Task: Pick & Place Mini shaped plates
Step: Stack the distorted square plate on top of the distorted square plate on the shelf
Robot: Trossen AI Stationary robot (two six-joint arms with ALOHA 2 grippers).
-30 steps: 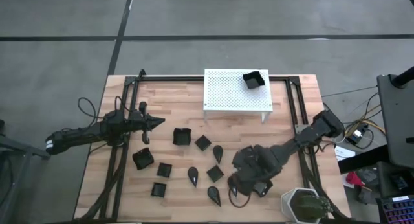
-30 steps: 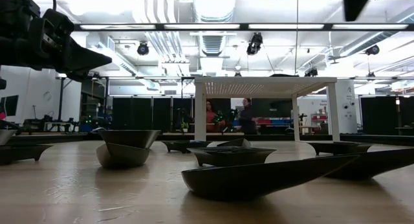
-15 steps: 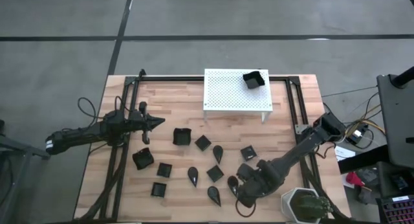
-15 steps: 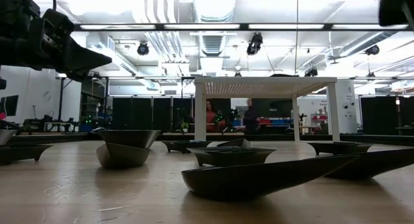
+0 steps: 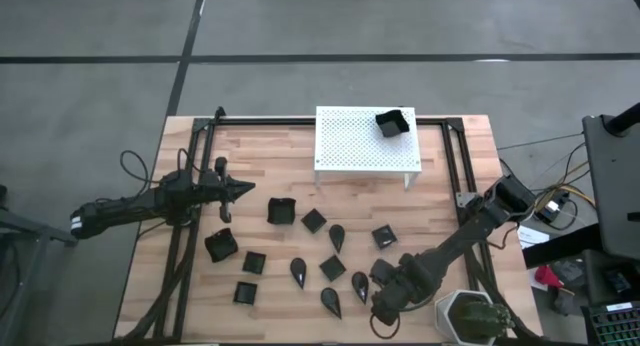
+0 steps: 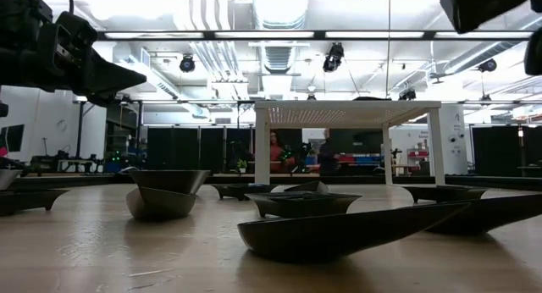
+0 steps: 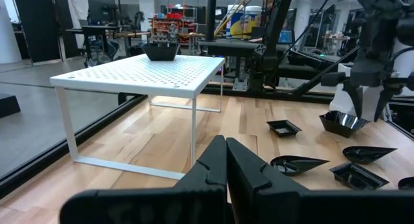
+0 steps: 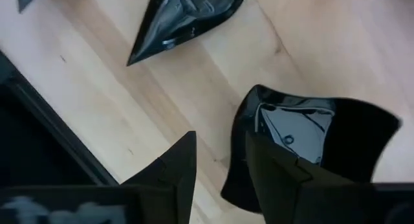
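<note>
**My right gripper is open over a small square plate**

Right gripper (image 8: 220, 146) of mine is low over the wooden table (image 5: 440, 166), near the front edge. It is just beside the white pot with the green plant (image 5: 466, 317). Its two fingers are apart, and I can see bare wood in the gap between them.

One black square plate (image 8: 317, 136) sits right under this gripper. One finger (image 8: 275, 175) reaches over the plate's rim, and the other finger (image 8: 174, 169) is outside the rim. I cannot tell if either finger touches the plate. The plate rests on the wood. A black teardrop plate (image 8: 187, 13) lies close by on the table, apart from the square one.

More little black plates are spread over the middle of the table. Some are square, like one near the middle (image 5: 282, 211), and some are teardrop shaped, like one further forward (image 5: 299, 272). They all lie flat and apart from each other.

One square plate (image 5: 392, 122) sits on top of the white stand with holes (image 5: 350, 146), near a back corner of it. The stand is at the back of the table.

My left gripper (image 5: 240, 189) waits above the left side of the table. Its fingers are pressed together with nothing between them.
</note>
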